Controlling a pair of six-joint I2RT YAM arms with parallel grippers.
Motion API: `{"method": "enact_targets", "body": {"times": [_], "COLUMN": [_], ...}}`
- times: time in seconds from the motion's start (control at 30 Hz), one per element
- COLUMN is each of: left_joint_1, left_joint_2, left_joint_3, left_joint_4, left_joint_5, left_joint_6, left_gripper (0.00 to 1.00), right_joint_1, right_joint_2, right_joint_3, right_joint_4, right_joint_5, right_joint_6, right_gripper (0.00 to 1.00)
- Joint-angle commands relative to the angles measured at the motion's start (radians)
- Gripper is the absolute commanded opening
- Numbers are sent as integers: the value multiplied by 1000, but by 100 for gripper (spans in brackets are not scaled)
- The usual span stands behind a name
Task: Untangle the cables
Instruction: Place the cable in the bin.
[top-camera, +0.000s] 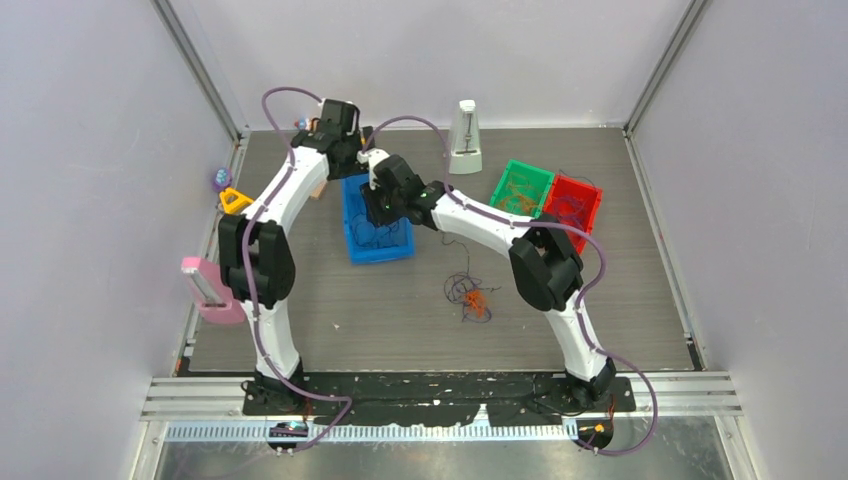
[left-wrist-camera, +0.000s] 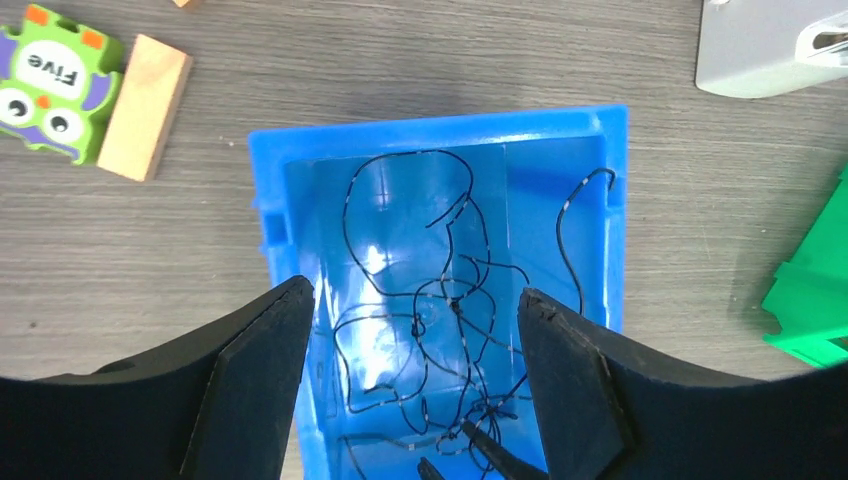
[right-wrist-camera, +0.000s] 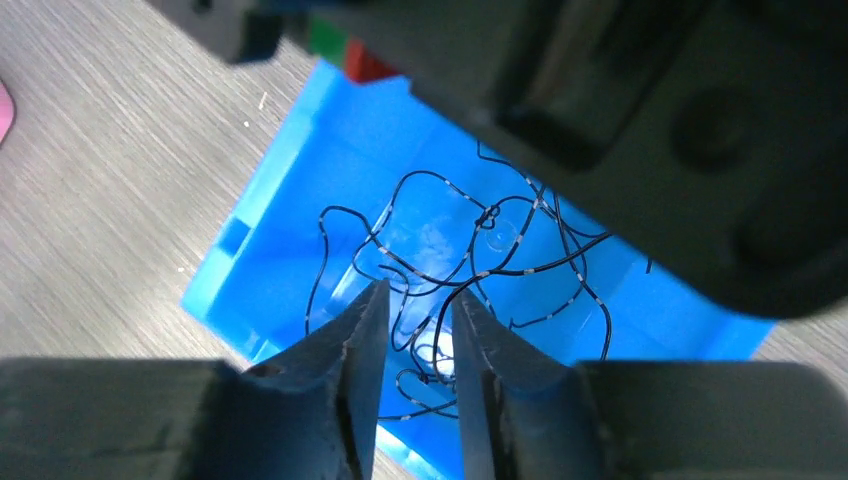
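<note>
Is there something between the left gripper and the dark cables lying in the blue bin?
Mostly no. The left gripper hangs open above the blue bin, and the dark cables lie uncovered below it. Only the right gripper pokes in among the strands, at the bottom edge of the left wrist view.

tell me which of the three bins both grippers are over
The blue bin, left of the green bin and red bin: the left gripper and right gripper both hang above it.

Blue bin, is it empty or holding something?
Holding something: thin dark wires lie loosely tangled on the floor of the blue bin.
</note>
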Motion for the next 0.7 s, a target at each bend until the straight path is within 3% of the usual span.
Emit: {"method": "enact_targets", "body": {"times": [0.0, 0.1, 0.33, 0.5, 0.67], "left_joint_1": [-18, -18, -18, -18, -43], "left_joint_2": [-205, -314, -521, -601, -675], "left_joint_3": [-16, -125, -351, -429, -551], "left_joint_4": [0, 75, 189, 184, 208], "left_joint_5": [11, -14, -53, -73, 45], "left_joint_6": [52, 74, 81, 100, 101], "left_gripper": [78, 98, 99, 99, 94], "right_joint_1": [-10, -10, -30, -74, -127], "right_joint_2": [1, -72, -202, -260, -429], "right_joint_3": [111, 131, 63, -28, -251], "right_joint_4": [-170, -206, -232, -218, -166], "right_joint_5": [16, 16, -36, -108, -94], "right_joint_6": [2, -10, 11, 50, 64], "right_gripper": [41, 56, 90, 92, 92]}}
